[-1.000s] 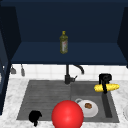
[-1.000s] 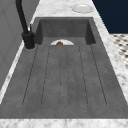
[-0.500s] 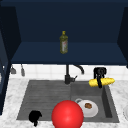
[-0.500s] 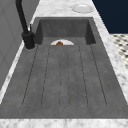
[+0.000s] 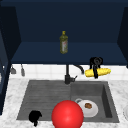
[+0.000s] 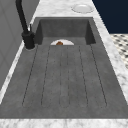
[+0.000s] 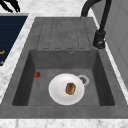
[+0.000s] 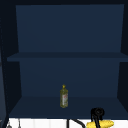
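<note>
My right hand hangs in the air above the counter behind the sink's right basin, its fingers curled round a yellow oblong thing like a corn cob. The same hand and yellow cob show at the bottom of the upper view, just below the open cabinet's lower shelf. My left hand floats idle at the sink's front left corner; in the right side view its fingers look straight. A white plate with a brown bit of food lies in the basin.
A large red ball shows in front of the sink in the front view only. A black faucet stands behind the sink. An olive bottle stands on the lower shelf. A small red thing lies in the basin. Another white dish rests on the counter.
My right hand has risen with the yellow cob and drifted slightly left, from near counter level to just under the cabinet. The left hand has not moved.
</note>
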{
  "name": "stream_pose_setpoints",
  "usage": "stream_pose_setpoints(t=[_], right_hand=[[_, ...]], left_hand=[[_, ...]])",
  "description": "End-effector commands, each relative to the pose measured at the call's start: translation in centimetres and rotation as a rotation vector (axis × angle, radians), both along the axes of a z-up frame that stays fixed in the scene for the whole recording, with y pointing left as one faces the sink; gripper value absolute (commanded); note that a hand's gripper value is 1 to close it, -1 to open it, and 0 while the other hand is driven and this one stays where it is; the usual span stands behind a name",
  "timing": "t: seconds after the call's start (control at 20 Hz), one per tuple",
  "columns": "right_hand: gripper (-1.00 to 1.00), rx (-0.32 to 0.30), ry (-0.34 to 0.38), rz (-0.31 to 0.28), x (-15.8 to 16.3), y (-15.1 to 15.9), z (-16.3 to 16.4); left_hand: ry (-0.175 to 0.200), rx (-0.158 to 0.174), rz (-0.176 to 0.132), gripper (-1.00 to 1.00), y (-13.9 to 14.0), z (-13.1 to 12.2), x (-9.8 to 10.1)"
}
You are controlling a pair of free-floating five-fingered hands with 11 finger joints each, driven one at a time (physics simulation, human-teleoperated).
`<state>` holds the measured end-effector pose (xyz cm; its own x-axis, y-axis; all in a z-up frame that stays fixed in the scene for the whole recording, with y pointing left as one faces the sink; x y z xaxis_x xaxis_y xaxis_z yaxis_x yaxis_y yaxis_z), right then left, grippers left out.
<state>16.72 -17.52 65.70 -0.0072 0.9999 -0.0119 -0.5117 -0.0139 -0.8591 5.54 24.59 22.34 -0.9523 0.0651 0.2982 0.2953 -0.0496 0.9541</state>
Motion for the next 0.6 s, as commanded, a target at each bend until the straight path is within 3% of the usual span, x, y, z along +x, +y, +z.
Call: stream_pose_setpoints(t=[0.0,0.55], right_hand=[[1.00,0.005,-0.019,0.019,1.9,0.0,2.3],[1.00,0.006,0.003,0.017,8.3,1.4,6.4]], left_hand=[[0.000,0.000,0.000,0.00,0.0,0.0,0.0],[0.000,0.000,0.000,0.00,0.0,0.0,0.0]])
